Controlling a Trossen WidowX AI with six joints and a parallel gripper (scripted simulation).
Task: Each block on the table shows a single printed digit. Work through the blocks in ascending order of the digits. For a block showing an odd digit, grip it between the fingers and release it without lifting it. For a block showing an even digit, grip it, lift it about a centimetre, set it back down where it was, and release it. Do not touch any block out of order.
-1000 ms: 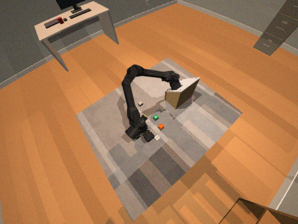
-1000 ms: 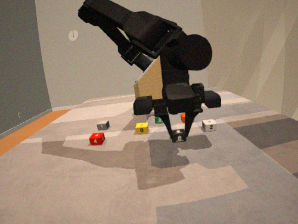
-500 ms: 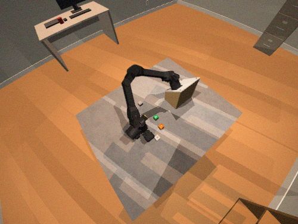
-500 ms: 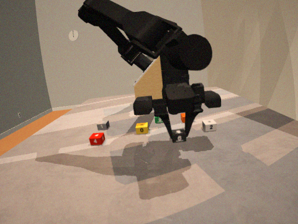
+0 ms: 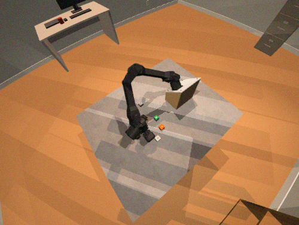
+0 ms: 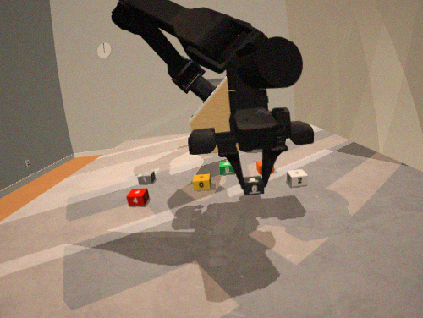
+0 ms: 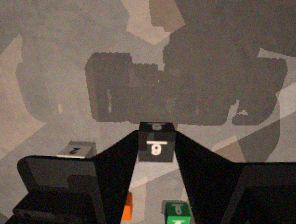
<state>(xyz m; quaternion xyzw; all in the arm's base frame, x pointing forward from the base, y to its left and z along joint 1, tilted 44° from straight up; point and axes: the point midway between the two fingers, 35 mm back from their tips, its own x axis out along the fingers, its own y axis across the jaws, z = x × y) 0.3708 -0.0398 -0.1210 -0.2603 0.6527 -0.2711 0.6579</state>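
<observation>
The gripper (image 6: pixel 254 183) (image 7: pixel 157 135) is shut on the black block (image 6: pixel 254 187) (image 7: pixel 156 148) showing an underlined 6, one finger against each side. It holds the block slightly above the table. A yellow block (image 6: pixel 201 182) shows 0, a grey block (image 5: pixel 140 104) (image 6: pixel 146 178) 1, a white block (image 5: pixel 157 138) (image 6: pixel 297 178) (image 7: pixel 80 149) 2, and a red block (image 6: pixel 138 197) 4. The digits on the green block (image 5: pixel 156 118) (image 6: pixel 227 168) (image 7: pixel 178 210) and the partly hidden orange block (image 5: pixel 161 127) (image 6: pixel 260 167) (image 7: pixel 128 207) are unclear. The arm hides the black and red blocks in the top view.
The white block stands beside the gripper, to its right in the exterior view. The green and orange blocks stand behind the fingers there, and yellow is to the left. A slanted board (image 5: pixel 189 94) (image 6: pixel 213 114) stands at the arm's base.
</observation>
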